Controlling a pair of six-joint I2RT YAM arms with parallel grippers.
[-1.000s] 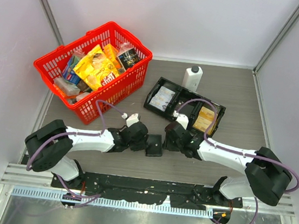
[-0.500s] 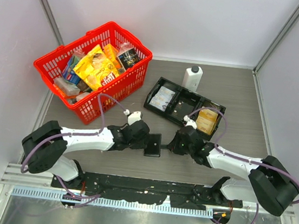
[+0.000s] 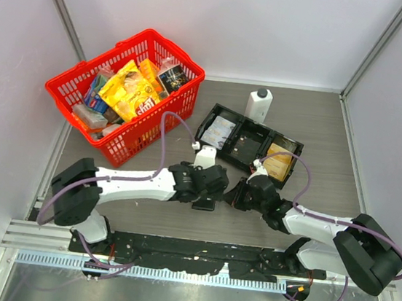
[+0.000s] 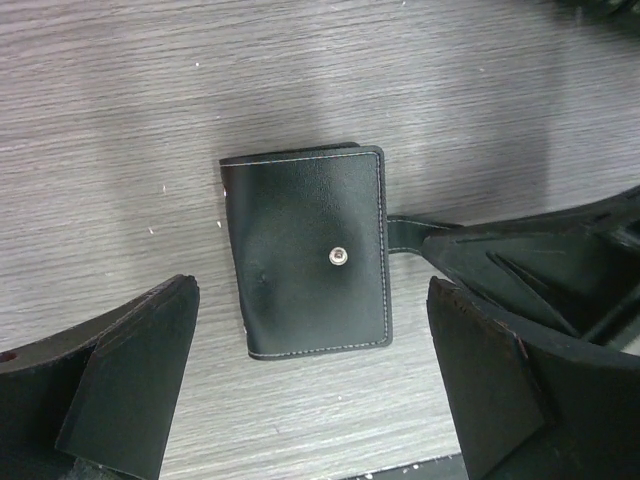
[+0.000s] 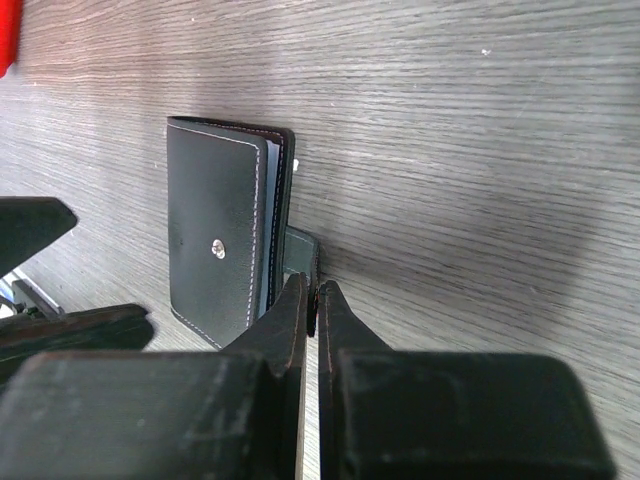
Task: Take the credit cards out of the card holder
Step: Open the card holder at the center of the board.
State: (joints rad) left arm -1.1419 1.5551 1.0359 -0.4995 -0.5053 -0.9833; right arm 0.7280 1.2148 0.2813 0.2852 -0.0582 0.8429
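The card holder is a black bifold lying closed and flat on the wood table, its snap stud facing up. My left gripper hangs right over it, open wide, one finger on each side and touching nothing. From the right, my right gripper is shut on the holder's little snap tab. In the top view the left gripper covers most of the card holder, with the right gripper beside it. Pale blue edges show between the covers. The credit cards are hidden.
A long black tray behind the grippers holds a pale flat thing and a golden-yellow one. A white bottle stands behind it. A red basket of packets sits at the back left.
My left gripper went from shut to wide open and moved right, over the card holder. The right gripper closed on the snap tab.
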